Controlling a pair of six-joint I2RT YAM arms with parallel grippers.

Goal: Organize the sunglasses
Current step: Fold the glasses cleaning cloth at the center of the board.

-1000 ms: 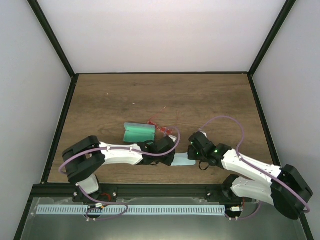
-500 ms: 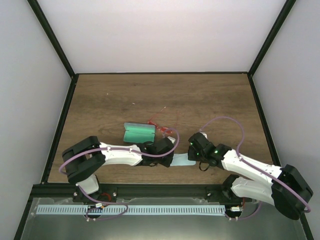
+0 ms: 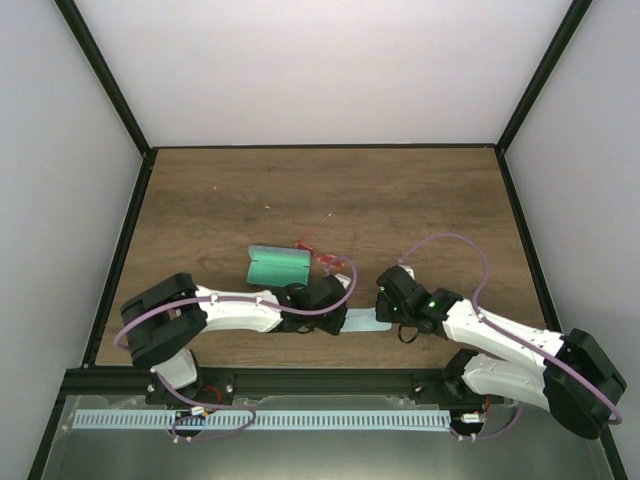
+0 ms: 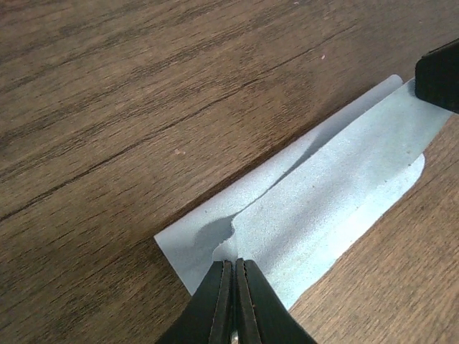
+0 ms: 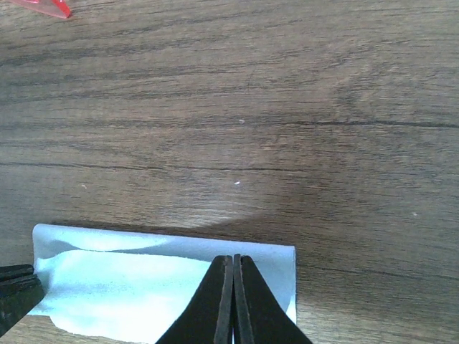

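The sunglasses (image 3: pixel 322 258), with red lenses, lie on the table just right of the open case (image 3: pixel 277 268), which has a green inside. A red lens tip shows in the right wrist view (image 5: pixel 51 6). A light blue cloth (image 3: pixel 363 323) lies folded over near the front edge. My left gripper (image 4: pixel 234 262) is shut on the cloth's (image 4: pixel 330 201) left end. My right gripper (image 5: pixel 234 259) is shut on the cloth's (image 5: pixel 136 287) right end. In the top view the left gripper (image 3: pixel 337 312) and right gripper (image 3: pixel 386 303) face each other across the cloth.
The wooden table (image 3: pixel 420 200) is walled by a black frame and white panels. The right gripper's black finger (image 4: pixel 439 74) shows in the left wrist view. The left one's finger (image 5: pixel 14 295) shows in the right wrist view.
Both grippers have stayed practically in place, still pinching the cloth. The sunglasses and case have not moved.
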